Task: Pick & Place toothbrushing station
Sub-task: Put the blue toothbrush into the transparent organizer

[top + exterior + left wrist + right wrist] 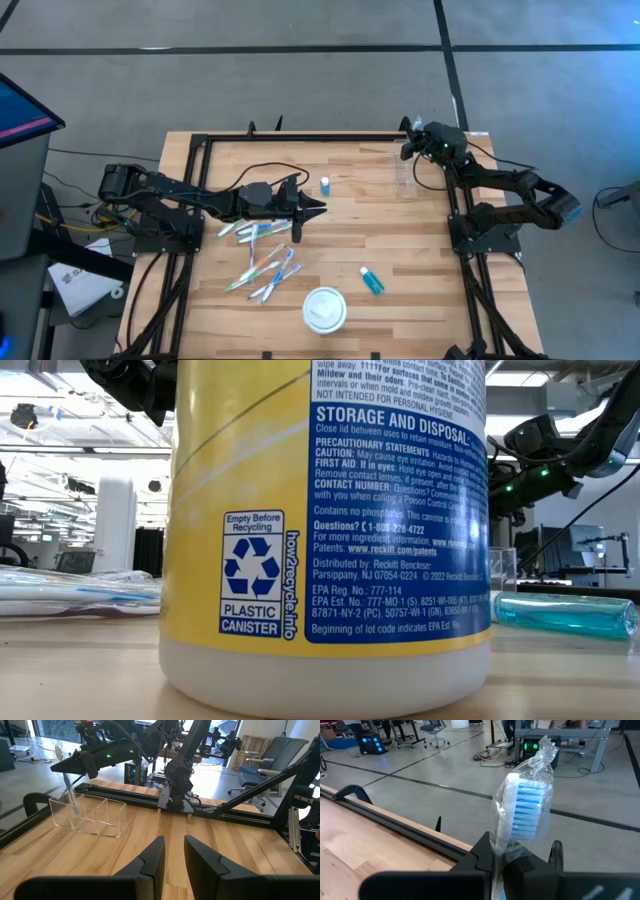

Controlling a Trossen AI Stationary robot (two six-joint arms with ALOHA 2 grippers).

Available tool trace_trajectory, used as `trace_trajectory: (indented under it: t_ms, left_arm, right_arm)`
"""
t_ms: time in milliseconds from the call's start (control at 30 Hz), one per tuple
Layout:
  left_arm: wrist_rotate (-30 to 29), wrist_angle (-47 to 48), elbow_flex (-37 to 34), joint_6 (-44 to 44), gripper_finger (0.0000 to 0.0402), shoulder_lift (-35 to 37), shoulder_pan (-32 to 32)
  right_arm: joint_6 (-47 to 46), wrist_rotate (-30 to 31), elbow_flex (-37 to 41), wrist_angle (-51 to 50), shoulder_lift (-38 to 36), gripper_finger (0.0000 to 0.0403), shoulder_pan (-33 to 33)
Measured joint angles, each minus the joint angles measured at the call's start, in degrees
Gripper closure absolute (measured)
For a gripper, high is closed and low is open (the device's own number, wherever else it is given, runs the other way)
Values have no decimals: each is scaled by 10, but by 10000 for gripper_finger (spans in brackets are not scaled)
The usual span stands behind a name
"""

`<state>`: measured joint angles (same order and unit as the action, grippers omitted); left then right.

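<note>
My right gripper [406,150] is at the table's far right, shut on a plastic-wrapped toothbrush [525,805] with blue bristles. The brush stands upright over a clear holder with compartments [92,815], and its handle [71,797] reaches down into an end compartment. My left gripper [172,855] hovers open above the middle of the table [318,208], with nothing between its fingers. Several more toothbrushes [262,255] lie flat on the wood at the near left. One small tube [325,185] stands by the left gripper, and another [372,281] lies nearer the front. My right gripper pinches the toothbrush just below its head [502,847] between its two fingers, wrapper and all. The fingers come in nearly level and lie across the brush. The head sticks up above them, and the handle hangs down inside the holder [75,811]. I cannot tell whether its end rests on the bottom.
A yellow-labelled canister [320,530] stands at the near edge and fills the low view; its white top [324,308] shows from above. A black frame rail [300,136] runs along the far edge, just behind the holder. Bare wood lies between the holder and the near tube.
</note>
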<state>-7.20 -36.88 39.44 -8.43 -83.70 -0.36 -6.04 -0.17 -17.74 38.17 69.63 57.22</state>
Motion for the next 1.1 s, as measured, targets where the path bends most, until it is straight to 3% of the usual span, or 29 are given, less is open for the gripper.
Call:
trace_trajectory:
  t_ms: [200,700,1100]
  left_arm:
    - [0,0,0,0,335,0,0]
    - [0,0,0,0,335,0,0]
    - [0,0,0,0,335,0,0]
  right_arm:
    - [0,0,0,-9,0,364,-3]
    - [6,-1,0,-24,0,358,-3]
    - [20,-29,0,-22,0,289,-2]
